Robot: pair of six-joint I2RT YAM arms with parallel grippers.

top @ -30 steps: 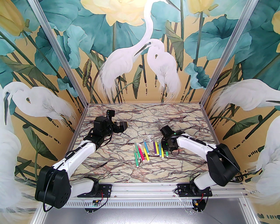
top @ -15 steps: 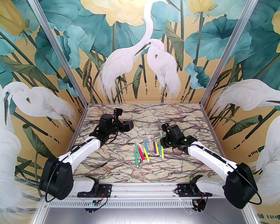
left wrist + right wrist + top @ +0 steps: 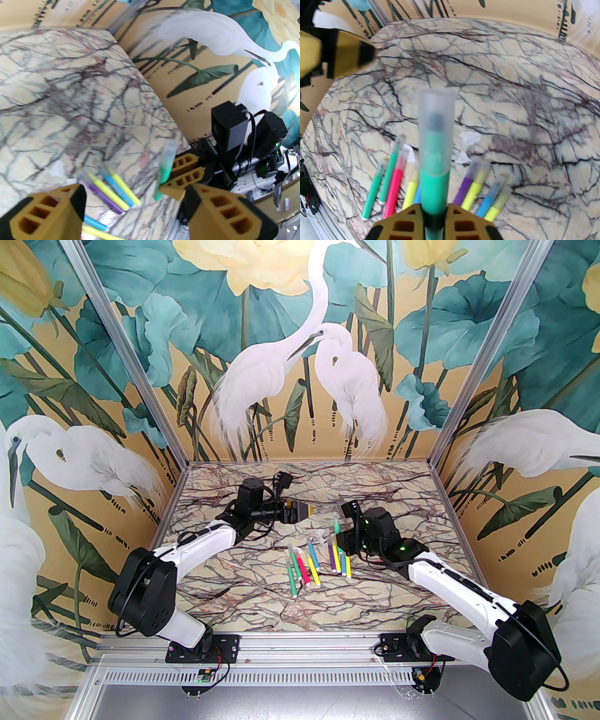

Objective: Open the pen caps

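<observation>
My right claw (image 3: 434, 212) grips a green pen (image 3: 434, 187) above the bench (image 3: 262, 596); the right wrist view shows its clear cap (image 3: 436, 121) still on, too small in the top view. My left claw (image 3: 133, 201) is wide open, empty

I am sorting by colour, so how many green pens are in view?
3. One green pen is gripped in the right claw. Two lie on the table at the row's left end: the outermost pen and its neighbour.
</observation>
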